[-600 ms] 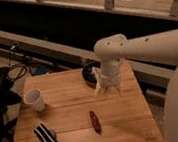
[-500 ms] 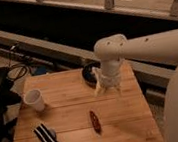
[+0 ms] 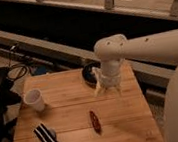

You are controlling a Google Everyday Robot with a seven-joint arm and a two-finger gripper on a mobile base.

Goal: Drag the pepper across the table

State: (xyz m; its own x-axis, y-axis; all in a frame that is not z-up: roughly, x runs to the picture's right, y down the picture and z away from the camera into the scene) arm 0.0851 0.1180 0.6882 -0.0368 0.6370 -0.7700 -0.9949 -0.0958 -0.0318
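Your pincer (image 3: pixel 108 89) hangs over the far part of the desk (image 3: pixel 64 87), spread open with nothing in it, right in front of a dark dish (image 3: pixel 88 73). The pepper (image 3: pixel 95 121) lies nearer the front edge, well apart from the pincer, flat on the wood. My guess is you're held up there to line up before coming down beside the pepper for the drag. The cup (image 3: pixel 34 100) and striped cloth (image 3: pixel 45 138) sit off toward the other edge, out of the path. No labels or writing I can read anywhere.
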